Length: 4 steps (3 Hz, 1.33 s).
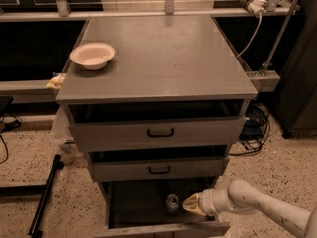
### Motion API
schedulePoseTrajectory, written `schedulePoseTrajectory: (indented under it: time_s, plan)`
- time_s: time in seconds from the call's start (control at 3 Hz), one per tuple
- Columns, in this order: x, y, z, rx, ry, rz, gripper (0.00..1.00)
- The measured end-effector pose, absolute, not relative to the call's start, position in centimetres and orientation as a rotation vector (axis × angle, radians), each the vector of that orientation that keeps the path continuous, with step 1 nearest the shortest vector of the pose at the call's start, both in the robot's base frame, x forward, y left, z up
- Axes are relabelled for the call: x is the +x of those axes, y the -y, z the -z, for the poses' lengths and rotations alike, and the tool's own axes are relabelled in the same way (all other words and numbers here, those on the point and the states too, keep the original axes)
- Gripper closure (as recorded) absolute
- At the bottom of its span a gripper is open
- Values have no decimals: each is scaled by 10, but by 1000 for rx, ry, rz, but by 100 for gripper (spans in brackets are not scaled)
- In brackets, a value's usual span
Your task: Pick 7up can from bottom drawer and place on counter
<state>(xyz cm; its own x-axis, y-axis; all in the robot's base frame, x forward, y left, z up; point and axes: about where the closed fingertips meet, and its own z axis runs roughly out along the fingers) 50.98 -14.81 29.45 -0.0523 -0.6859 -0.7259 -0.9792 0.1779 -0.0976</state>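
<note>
The 7up can (172, 204) stands upright in the open bottom drawer (138, 207), near its middle, shiny top showing. My gripper (190, 204) comes in from the lower right on a white arm and sits inside the drawer, just right of the can, its tan tip close to or touching it. The counter (163, 58) is the broad grey top of the cabinet above.
A white bowl (92, 55) sits on the counter's left side. The two upper drawers with black handles (160, 132) stand slightly open above the gripper. Cables (255, 125) lie right of the cabinet. A black bar (44, 195) lies on the floor at left.
</note>
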Motion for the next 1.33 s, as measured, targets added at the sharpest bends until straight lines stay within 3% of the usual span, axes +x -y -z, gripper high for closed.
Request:
schedulePoseTrajectory:
  time_s: [1.33]
  plan:
    - [561, 137, -232, -1635, -1737, -564, 57]
